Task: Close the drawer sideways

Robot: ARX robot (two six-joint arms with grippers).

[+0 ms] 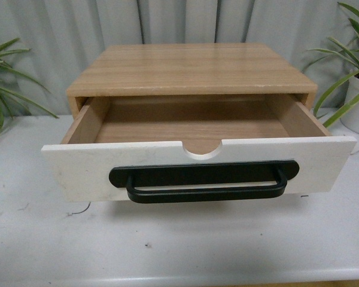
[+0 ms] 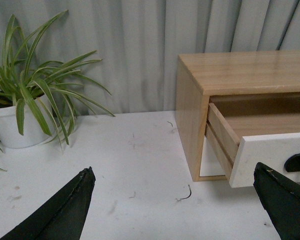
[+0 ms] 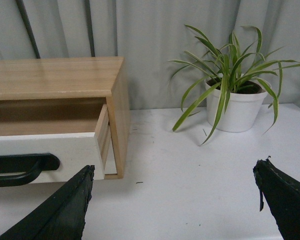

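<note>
Drawer (image 1: pixel 191 128) (black bar handle (image 1: pixel 203 174)) sits pulled out of cabinet (image 1: pixel 191 69); left gripper (image 2: pixel 172 169) and right gripper (image 3: pixel 173 165) gape wide, empty.

A white tabletop (image 1: pixel 179 251), scuffed and flecked with small dark specks, is seen carrying everything. A wooden cabinet (image 1: pixel 191 69) is set on it near the middle, towards the back. The drawer (image 1: pixel 239 152) is drawn out of the cabinet over the surface; whether its front touches the tabletop cannot be told. A potted plant (image 2: pixel 5 127) in a white pot is placed on the surface well to the left of the cabinet, and a second potted plant (image 3: pixel 240 112), likewise in a white pot, to the right. A thin curled thread (image 2: pixel 185 194) is found lying just beside the cabinet's front left corner.
</note>
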